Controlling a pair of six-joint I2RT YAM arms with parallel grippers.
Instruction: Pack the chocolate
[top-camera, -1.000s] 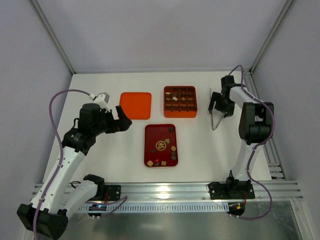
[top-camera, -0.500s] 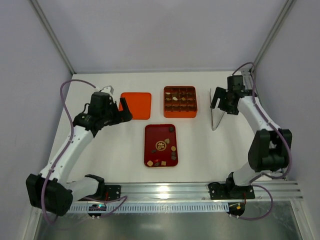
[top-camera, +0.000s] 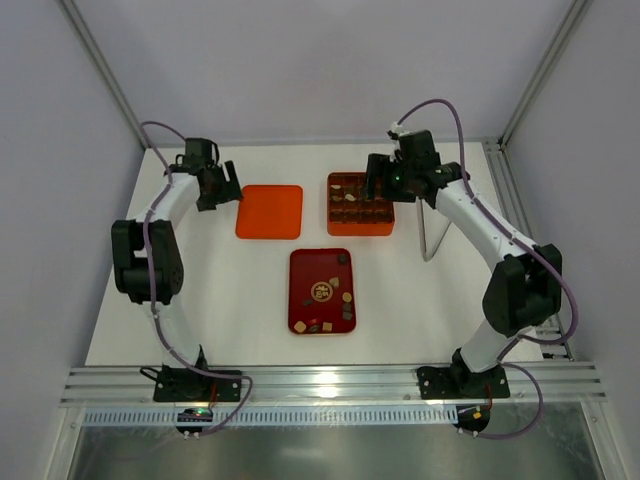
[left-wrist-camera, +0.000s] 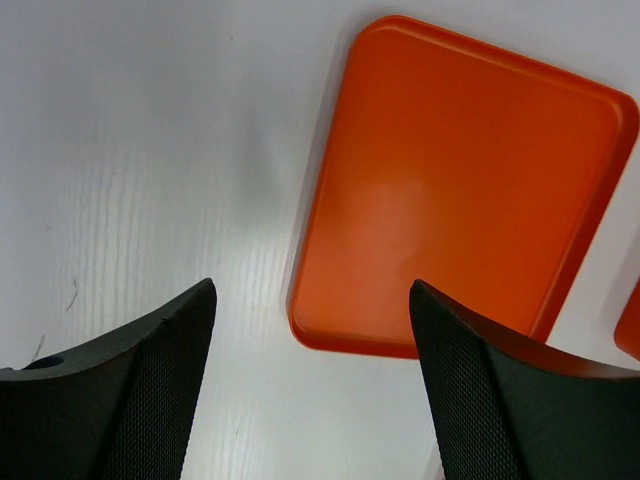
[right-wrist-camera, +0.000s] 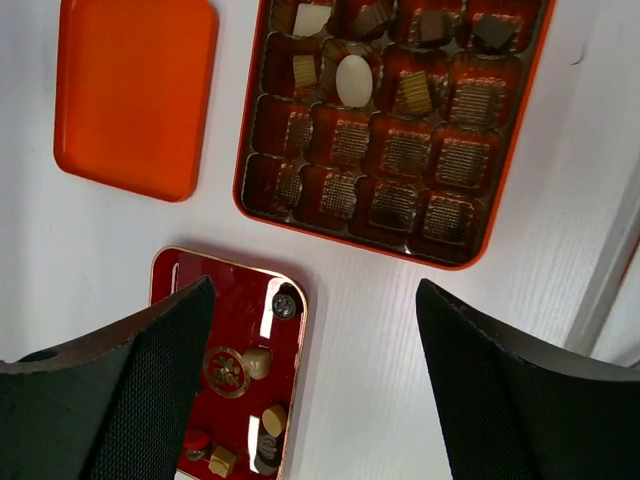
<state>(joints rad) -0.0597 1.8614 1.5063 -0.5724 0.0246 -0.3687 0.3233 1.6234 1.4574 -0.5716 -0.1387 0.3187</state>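
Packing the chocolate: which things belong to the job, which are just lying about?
Job: loose chocolate pieces, dark red tray holding them, partly filled orange grid box, its flat orange lid.
Lying about: thin pale strip right of the box.

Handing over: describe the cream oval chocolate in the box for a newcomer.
Orange grid box beyond the dark red tray. In the right wrist view, second row down, second cell from left: the only smooth cream oval among squarish pieces.

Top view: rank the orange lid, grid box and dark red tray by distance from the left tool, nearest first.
1. Orange lid, just right of the left tool.
2. Grid box, farther right, and dark red tray, nearer the bases: too close to call.
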